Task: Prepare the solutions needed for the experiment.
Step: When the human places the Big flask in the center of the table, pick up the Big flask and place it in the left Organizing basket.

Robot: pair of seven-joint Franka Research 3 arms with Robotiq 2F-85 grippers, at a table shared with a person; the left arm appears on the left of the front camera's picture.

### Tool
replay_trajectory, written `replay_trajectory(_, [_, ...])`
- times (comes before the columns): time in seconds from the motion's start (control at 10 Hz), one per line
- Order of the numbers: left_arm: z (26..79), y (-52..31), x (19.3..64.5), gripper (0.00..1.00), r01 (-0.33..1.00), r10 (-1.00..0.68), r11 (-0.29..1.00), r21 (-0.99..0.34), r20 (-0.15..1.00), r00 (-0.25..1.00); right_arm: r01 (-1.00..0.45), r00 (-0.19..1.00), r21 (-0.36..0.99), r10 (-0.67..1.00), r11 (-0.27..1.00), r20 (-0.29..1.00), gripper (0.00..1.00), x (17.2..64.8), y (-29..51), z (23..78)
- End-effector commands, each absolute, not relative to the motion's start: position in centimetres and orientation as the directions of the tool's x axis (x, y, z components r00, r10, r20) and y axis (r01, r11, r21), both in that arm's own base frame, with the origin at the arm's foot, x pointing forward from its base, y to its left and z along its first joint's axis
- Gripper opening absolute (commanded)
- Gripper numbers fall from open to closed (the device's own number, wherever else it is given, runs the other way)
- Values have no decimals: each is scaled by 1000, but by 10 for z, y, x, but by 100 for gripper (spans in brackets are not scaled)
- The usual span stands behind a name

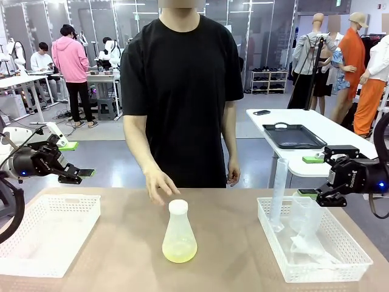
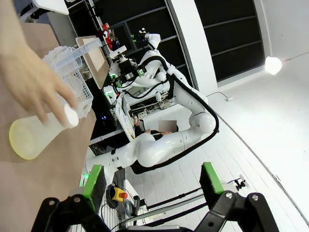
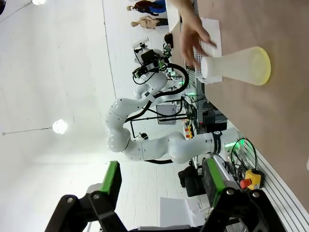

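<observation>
Left gripper (image 2: 152,181): I see it over the table's (image 1: 121,255) left edge, above the far side of the left basket; jaws wide apart, nothing between the green pads.
Left basket (image 1: 48,234): white mesh, at the near left of the table.
Flask (image 1: 179,234): upright in the middle of the table, frosted, with a white cap (image 1: 178,207) on top.
Solution (image 1: 179,250): pale yellow, a shallow layer in the bottom of the flask.
Hand (image 1: 159,185): the person's, fingers spread just beyond the cap (touching or not, I cannot tell).
Right basket (image 1: 349,258): white mesh, at the near right; a tall clear cylinder (image 1: 278,194) stands in its far left corner beside other clear labware.
Right gripper (image 1: 311,176): just above the right basket's far side; jaws apart and empty.
</observation>
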State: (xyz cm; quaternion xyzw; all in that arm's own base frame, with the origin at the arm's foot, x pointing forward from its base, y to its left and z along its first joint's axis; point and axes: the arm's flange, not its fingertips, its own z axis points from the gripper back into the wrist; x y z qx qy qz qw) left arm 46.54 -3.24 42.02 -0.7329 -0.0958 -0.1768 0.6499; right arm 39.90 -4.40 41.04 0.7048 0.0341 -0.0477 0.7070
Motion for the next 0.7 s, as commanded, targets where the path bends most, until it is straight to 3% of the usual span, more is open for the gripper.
replay_trajectory(0.0, [422, -33, 466, 100, 378, -89, -139, -915, 391, 916, 100, 995, 995, -20, -7, -100, 86, 399, -45, 411])
replay_trajectory(0.6, [422, -33, 466, 100, 378, -89, -139, -915, 391, 916, 100, 995, 995, -20, -7, -100, 86, 399, -45, 411])
